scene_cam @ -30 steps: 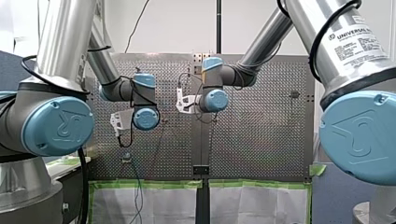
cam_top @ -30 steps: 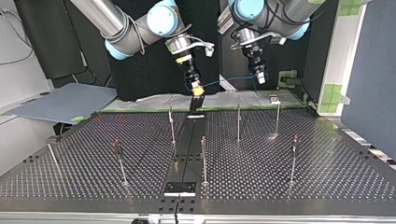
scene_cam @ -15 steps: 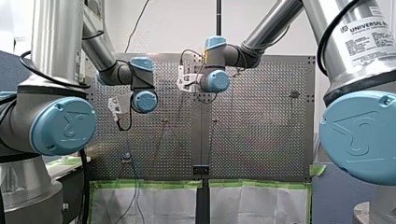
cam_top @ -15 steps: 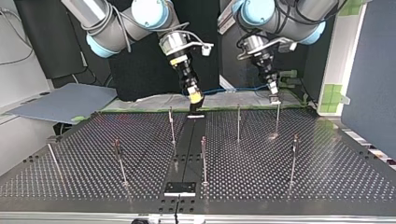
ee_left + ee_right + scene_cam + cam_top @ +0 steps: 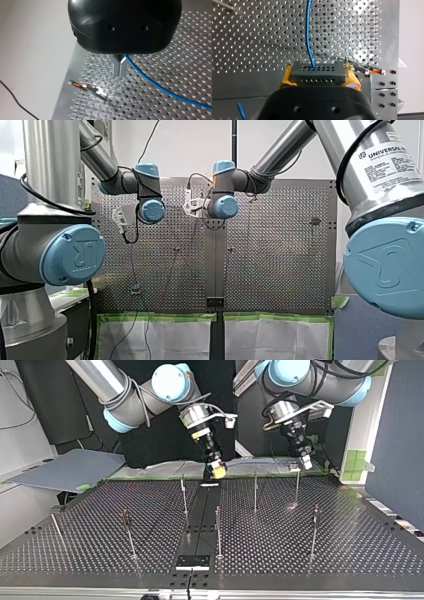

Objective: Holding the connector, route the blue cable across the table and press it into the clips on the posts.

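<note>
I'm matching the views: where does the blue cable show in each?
Front view: not discernible.
Top view: blue cable faint between my right end effector and my left end effector.
Left wrist view: cable leaves the fingers.
Right wrist view: cable leaves the connector.
Shared landmark: perforated table.

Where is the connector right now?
The connector is clamped between the yellow pads of my right pincer, blue cable running out ahead; in the top view, over the table's far edge near its middle.

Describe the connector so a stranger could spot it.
Follow my right arm, at the top view's left, down to my right gripper. The connector is the dark block with rows of small holes between its yellow pads, the blue cable running out of it.
</note>
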### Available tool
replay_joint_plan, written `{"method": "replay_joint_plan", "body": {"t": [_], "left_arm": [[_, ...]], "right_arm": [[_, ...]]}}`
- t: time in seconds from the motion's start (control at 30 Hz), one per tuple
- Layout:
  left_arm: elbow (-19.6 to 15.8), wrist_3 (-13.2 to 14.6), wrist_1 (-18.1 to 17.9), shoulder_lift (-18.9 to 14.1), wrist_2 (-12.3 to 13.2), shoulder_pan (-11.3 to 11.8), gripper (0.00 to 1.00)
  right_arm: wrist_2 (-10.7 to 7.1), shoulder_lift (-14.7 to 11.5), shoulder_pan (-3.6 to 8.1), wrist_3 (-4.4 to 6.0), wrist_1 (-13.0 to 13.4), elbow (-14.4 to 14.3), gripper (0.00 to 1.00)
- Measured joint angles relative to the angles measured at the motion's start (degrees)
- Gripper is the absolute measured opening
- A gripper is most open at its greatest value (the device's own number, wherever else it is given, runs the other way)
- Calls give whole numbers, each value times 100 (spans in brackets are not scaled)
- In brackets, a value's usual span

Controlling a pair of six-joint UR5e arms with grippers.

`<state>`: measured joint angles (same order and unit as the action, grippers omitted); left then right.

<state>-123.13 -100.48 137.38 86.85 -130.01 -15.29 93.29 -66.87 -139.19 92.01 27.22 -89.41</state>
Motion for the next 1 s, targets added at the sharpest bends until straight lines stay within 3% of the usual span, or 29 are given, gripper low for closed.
{"method": "replay_joint_plan", "body": {"t": [0.4, 0.63, 1.0], "left_arm": [[211, -30, 576, -578, 372, 204, 0], [292, 2, 909, -926, 538, 442, 0], [319, 18, 876, -781, 1023, 953, 0]], "right_arm": [[-3, 92, -102, 11, -308, 621, 0], [-3, 235, -215, 12, -448, 946, 0], [-7, 406, -281, 67, -722, 1476, 0]]}}
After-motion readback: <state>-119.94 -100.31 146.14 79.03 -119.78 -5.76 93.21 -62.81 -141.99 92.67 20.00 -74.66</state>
